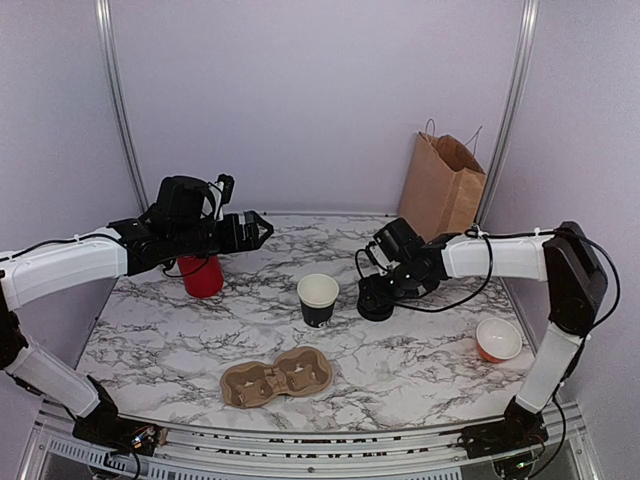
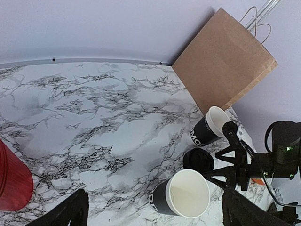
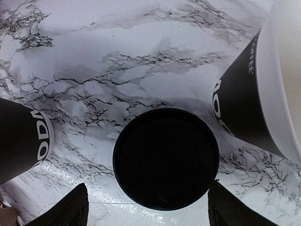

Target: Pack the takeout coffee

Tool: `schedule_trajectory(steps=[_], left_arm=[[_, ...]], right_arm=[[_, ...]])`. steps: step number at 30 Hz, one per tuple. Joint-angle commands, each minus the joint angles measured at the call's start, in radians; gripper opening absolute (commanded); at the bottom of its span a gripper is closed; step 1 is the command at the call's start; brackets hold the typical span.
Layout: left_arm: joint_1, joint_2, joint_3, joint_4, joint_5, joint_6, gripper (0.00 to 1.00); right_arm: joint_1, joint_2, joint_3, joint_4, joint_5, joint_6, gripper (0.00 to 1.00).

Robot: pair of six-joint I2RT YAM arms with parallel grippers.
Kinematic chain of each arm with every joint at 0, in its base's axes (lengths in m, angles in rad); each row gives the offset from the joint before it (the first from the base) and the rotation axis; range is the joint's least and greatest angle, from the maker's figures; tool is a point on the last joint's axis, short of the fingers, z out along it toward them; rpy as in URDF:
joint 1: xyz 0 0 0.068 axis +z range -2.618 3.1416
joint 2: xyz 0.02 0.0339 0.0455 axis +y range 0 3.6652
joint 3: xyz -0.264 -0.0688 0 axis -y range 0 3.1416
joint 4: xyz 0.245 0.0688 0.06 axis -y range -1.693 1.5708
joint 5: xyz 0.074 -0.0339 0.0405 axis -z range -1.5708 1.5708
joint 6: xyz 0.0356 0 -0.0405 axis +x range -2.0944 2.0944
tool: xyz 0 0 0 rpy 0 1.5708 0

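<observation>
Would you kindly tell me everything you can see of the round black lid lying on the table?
The round black lid looks like smooth matte plastic, with what seems a raised rim around a flat centre. It lies flat on the marble table, on no cup, between one black paper cup and a second black paper cup, seemingly touching neither. The right tool hangs open above it, a finger at each side, neither visibly touching it. Which face is up I cannot tell.
</observation>
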Motion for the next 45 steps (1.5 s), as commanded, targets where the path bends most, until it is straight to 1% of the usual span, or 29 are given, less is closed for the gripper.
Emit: schedule_trajectory(steps=[1,11,21,26,31,37,45], left_arm=[[0.004,-0.019,0.024,-0.019,-0.001,0.003,0.99],[0.004,-0.014,0.018,-0.019,-0.001,0.002,0.99],[0.004,-0.017,0.011,-0.018,-0.004,-0.004,0.99],[0.004,-0.014,0.008,-0.014,0.001,-0.010,0.99],[0.004,-0.011,0.011,-0.013,0.010,-0.013,0.99],[0.004,-0.007,0.015,-0.014,0.010,-0.016,0.99],[0.004,0.010,0.025,-0.012,0.022,-0.022,0.99]], right_arm=[[-0.007,0.035,0.010,0.046,0.029,-0.010,0.84],[-0.008,0.068,0.028,0.054,0.091,0.001,0.83],[-0.009,0.082,0.032,0.050,0.089,0.009,0.81],[-0.010,0.093,0.023,0.075,0.069,0.014,0.80],[-0.010,0.102,0.027,0.082,0.060,0.024,0.76],[-0.010,0.073,0.037,0.061,0.092,0.023,0.70],[-0.007,0.027,0.052,0.035,0.104,0.016,0.67]])
